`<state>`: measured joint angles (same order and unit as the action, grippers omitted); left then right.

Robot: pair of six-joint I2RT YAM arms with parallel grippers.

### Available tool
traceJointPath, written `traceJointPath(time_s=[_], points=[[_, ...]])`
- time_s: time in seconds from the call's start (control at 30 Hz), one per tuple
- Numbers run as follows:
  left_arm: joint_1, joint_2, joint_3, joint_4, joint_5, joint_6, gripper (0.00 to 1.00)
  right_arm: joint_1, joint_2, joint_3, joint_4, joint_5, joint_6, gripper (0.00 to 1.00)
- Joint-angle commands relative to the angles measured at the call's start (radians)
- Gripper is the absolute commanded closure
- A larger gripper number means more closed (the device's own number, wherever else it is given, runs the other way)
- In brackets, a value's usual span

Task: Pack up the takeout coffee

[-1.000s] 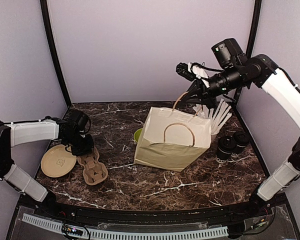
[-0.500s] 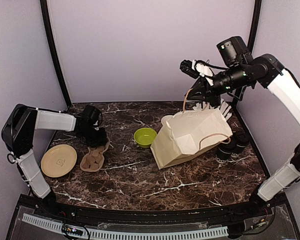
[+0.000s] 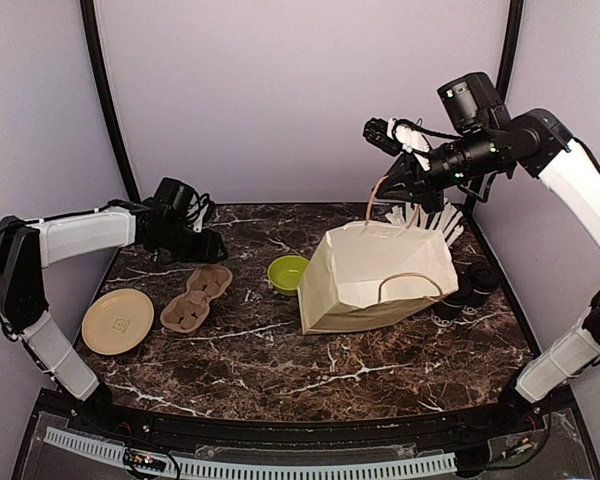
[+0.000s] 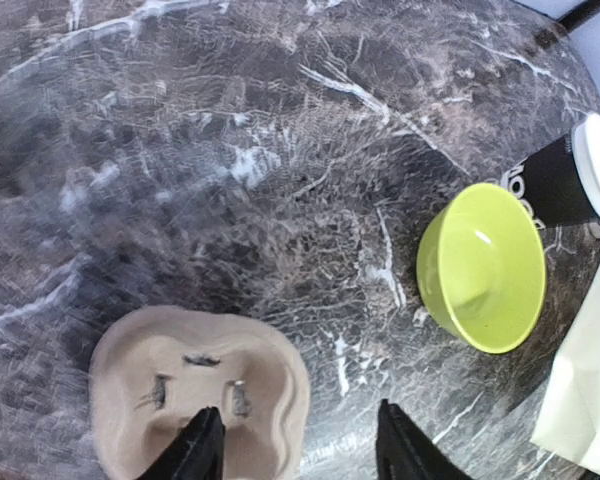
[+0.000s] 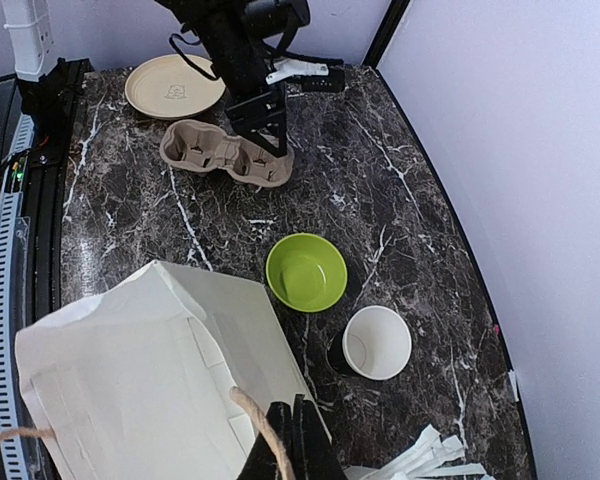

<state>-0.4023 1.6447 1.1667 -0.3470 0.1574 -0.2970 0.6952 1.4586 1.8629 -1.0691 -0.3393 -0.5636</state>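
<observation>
On the counter (image 3: 280,350), my left claw (image 4: 298,445) has parted, empty, releasing the carrier (image 4: 180,390); my right claw (image 5: 292,432) stays clamped on the bag handle (image 5: 255,410); the cups (image 3: 480,278) stand unpacked beside the bag (image 3: 380,280).

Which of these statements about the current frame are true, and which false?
1. The right fingers are shut on the handle of the paper bag. True.
2. The left fingers grip the cup carrier. False: they stand open, holding nothing.
3. The green bowl sits inside the bag. False: it stands on the table beside the bag.
4. A lidless coffee cup stands near the bowl. True.
</observation>
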Motion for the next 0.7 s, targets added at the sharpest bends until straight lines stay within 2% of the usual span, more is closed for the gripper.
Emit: traceJointPath(time_s=[0.0, 0.2, 0.47, 0.67], points=[[0.0, -0.102, -0.029, -0.129, -0.081, 0.237, 0.35, -0.006, -0.001, 0.017, 0.046, 0.001, 0.021, 1.0], [0.0, -0.062, -0.01, -0.283, -0.074, 0.347, 0.36, -0.006, 0.014, 0.049, 0.045, 0.054, 0.047, 1.0], [0.0, -0.037, -0.04, -0.31, -0.094, 0.316, 0.4, -0.008, 0.004, 0.02, 0.053, 0.056, 0.053, 1.0], [0.001, -0.012, -0.033, -0.332, -0.178, 0.3, 0.41, -0.008, 0.017, 0.032, 0.054, 0.048, 0.056, 1.0]])
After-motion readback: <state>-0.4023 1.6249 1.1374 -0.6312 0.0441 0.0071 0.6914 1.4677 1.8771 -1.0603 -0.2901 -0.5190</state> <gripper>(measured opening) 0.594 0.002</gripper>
